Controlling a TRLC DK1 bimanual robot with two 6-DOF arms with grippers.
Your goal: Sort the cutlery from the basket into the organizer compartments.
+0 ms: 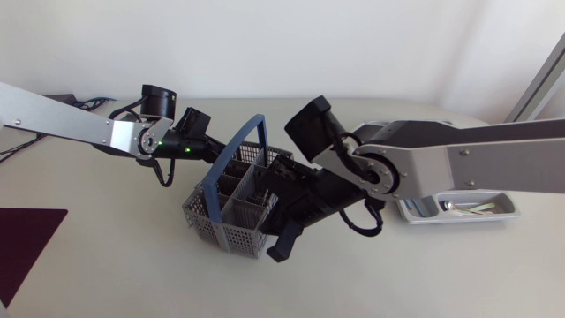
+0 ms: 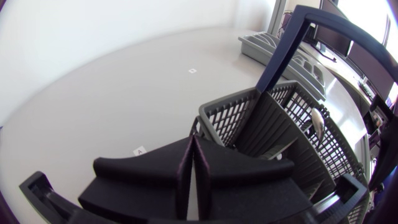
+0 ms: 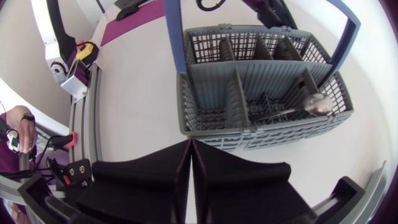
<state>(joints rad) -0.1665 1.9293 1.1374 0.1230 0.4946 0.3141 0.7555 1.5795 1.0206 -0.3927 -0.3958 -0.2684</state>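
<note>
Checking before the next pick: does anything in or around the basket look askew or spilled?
Nothing spilled. The basket stands upright; only the spoon in it leans slanted across its compartment instead of standing straight.

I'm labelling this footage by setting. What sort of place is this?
Probably a robotics lab bench, not a kitchen: a silver-grey left arm and right arm extend over a pale table holding a grey slotted plastic cutlery basket with blue handle and a grey organizer tray.

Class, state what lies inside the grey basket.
One spoon lies in a compartment of the basket; no other cutlery shows. Dividers hide parts of the far compartments.
</note>
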